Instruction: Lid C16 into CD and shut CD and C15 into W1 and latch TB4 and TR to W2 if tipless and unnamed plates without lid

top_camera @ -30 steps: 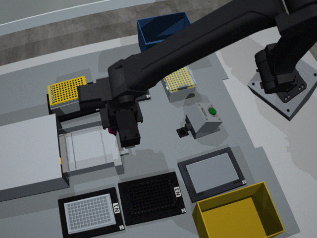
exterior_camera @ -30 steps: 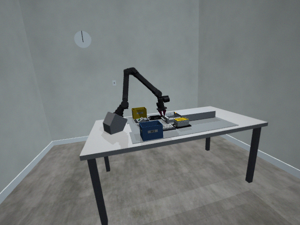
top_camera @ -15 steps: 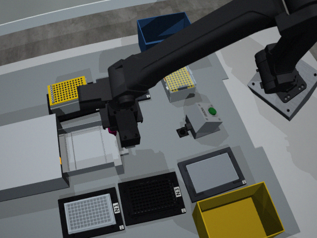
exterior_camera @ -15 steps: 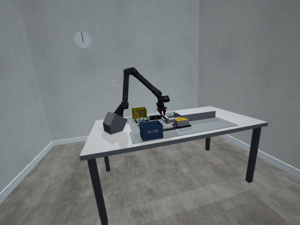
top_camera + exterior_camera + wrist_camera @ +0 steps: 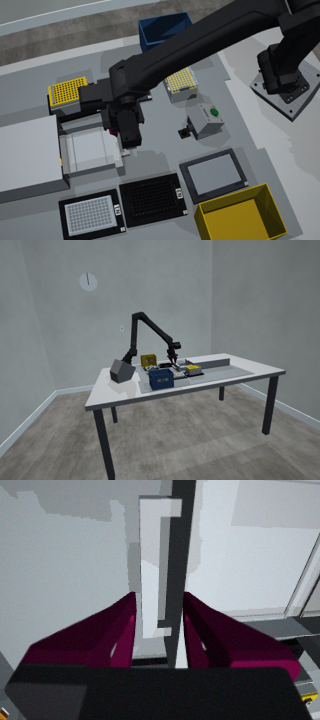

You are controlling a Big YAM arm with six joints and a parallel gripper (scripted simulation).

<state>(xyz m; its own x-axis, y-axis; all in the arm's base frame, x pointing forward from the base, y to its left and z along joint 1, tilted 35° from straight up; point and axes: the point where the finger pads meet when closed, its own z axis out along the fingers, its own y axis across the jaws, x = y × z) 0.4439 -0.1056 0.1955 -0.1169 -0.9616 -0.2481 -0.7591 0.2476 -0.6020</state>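
The cooler CD's drawer stands pulled out of the grey housing, and its ribbed floor holds nothing. My gripper hangs over the drawer's right end. In the wrist view its magenta fingers stand partly apart on either side of the pale drawer handle, with small gaps. The clear plate sits in N1. The black plate sits in N3 without a lid. The grey lid lies in the lid park. Tip box TB4 stands beyond the green DONE key.
The yellow bin W1 stands at the front right and the blue bin W2 at the back. The tip rack TR sits in its nest behind the drawer, with pale tips along its left edge. The arm base is at the right.
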